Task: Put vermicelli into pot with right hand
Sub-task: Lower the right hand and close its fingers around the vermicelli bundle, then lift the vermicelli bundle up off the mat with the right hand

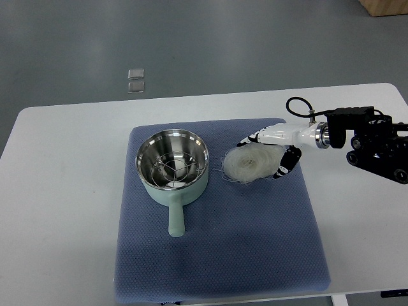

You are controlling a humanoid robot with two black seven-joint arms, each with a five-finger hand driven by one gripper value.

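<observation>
The right hand had its fingers curled around the pale, translucent vermicelli nest, lying beside the mint-green steel-lined pot mid-table; loose strands risked snagging or spilling outside the rim.

Right hand partly covers vermicelli

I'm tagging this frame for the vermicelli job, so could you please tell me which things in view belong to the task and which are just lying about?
Part of the job:
- vermicelli, a pale nest on the mat
- pot, left of the vermicelli
- right robot hand, fingers around the vermicelli

Just lying about:
- blue mat
- white table
- two small clear squares on the floor beyond the table
</observation>
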